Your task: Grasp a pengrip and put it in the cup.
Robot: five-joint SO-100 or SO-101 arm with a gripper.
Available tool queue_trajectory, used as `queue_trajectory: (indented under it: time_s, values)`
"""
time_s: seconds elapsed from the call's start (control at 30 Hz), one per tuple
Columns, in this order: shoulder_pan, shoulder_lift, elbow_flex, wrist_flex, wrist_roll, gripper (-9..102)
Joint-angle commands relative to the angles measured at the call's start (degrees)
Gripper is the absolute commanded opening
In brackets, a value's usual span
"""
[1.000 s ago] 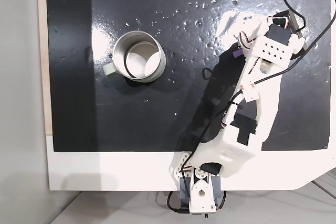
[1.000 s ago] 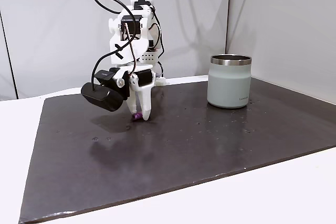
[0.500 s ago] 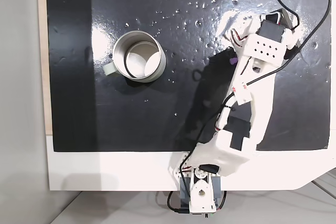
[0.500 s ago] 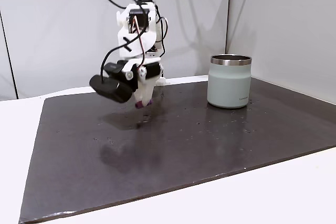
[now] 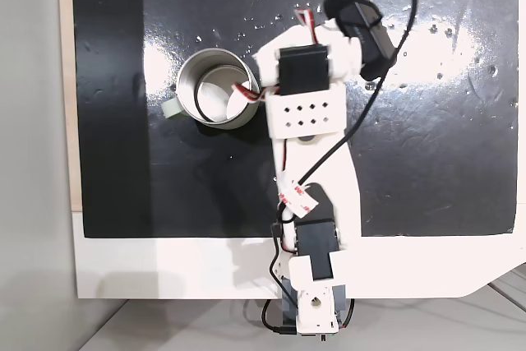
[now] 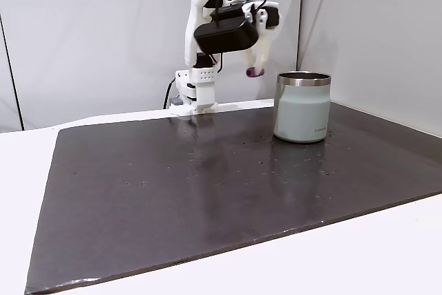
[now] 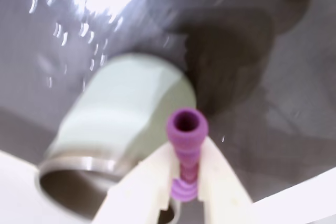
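Observation:
The pengrip (image 7: 186,129), a small purple ribbed tube, is pinched between the white fingers (image 7: 220,182) of my gripper (image 7: 187,148), which is shut on it. In a fixed view from the side, the gripper (image 6: 255,67) holds the pengrip (image 6: 251,72) in the air just left of the cup (image 6: 302,108), about level with its rim. The pale-grey cup (image 5: 218,88) stands upright on the black mat, handle to the left in a fixed view from above. There the arm's wrist (image 5: 300,92) hangs beside the cup's right rim and hides the fingertips. The cup (image 7: 131,114) lies close behind the pengrip in the wrist view.
A black mat (image 5: 123,187) covers most of the white table (image 5: 164,265). The arm's base (image 5: 312,310) sits at the near edge in the view from above. A black cable (image 5: 411,6) loops over the mat. Grey walls (image 6: 83,32) stand behind the table.
The arm has lifted the pengrip off the mat and swung it across to the cup, leftward in the view from above, rightward and up in the side view.

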Motion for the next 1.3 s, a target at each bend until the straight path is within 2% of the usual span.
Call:
queue_trajectory:
  time_s: [0.0,0.3,0.63,0.67,0.8,0.9,1.27]
  values:
    - [-5.9,4.7,-4.2,0.9,3.7,0]
    - [-15.8,2.3,-11.2,0.7,9.6,0]
    - [-16.7,0.5,-11.9,0.9,11.1,1]
    - [-16.6,0.5,-12.0,0.9,11.2,2]
    - [-16.3,0.7,-12.1,0.9,11.2,23]
    - [-15.9,0.8,-11.9,0.9,11.2,29]
    - [-14.9,1.8,-11.0,1.0,10.6,31]
